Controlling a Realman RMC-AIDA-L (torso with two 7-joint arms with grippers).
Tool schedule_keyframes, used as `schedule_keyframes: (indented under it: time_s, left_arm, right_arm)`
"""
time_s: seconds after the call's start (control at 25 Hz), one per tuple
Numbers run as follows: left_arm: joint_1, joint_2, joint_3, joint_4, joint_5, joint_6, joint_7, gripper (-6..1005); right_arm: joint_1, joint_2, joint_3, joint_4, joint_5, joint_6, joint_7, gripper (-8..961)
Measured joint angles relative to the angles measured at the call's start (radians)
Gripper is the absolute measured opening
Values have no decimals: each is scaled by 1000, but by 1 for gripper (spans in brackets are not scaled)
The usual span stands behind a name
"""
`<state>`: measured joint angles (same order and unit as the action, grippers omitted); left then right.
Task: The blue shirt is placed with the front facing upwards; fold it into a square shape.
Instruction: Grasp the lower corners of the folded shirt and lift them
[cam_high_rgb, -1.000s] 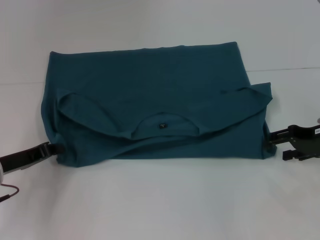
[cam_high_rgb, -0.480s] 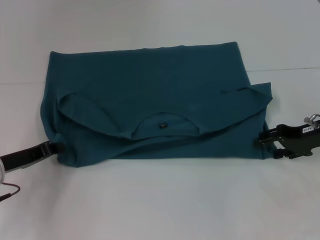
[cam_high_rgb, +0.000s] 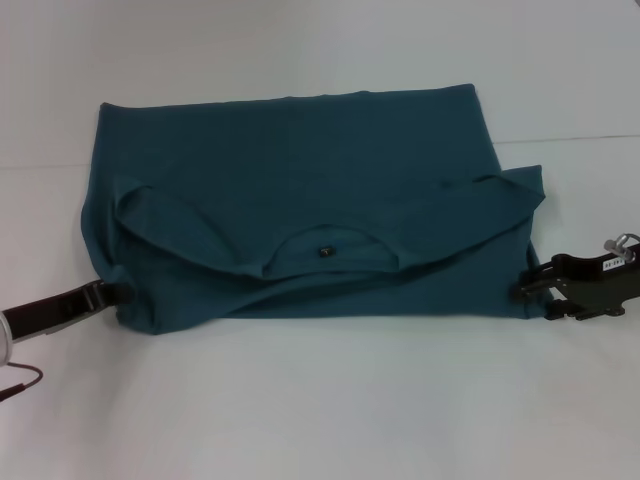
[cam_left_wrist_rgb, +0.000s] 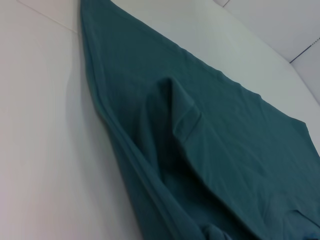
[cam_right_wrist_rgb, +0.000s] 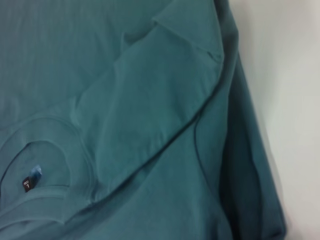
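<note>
Big blue shirt (cam_high_rgb: 300, 200) lying flat on the white table (cam_high_rgb: 320, 400), folded partway, stretched between left gripper (cam_high_rgb: 112, 296) and right gripper (cam_high_rgb: 528, 290). Both at its near corners; can't tell if pinching cloth. Could slip loose and bunch up if lifted unevenly.

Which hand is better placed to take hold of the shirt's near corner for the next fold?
Neither clearly. The left hand sits at the near left corner of the blue shirt, and the right hand at its near right corner, both at the fabric edge. A two-handed fold looks likely.
</note>
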<state>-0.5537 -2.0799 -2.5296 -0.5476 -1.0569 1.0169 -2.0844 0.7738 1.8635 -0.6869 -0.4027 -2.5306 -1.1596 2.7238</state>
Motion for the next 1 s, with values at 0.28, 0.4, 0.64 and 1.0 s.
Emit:
schedule_keyframes:
  time_s: [0.28, 0.4, 0.64, 1.0]
  left_arm:
    - [-2, -2, 0, 0, 0, 0, 1, 42]
    - [-2, -2, 0, 0, 0, 0, 1, 42]
    - [-4, -3, 0, 3, 0, -5, 3, 42]
    - [-12, 1, 0, 20, 0, -11, 4, 42]
  right_arm:
    - [-11, 0, 4, -2, 1, 6, 0, 613]
    - [-13, 0, 4, -5, 2, 5, -3, 531]
    - [-9, 0, 11, -21, 9, 6, -11, 535]
    - [-17, -3, 14, -100, 44, -63, -5, 542]
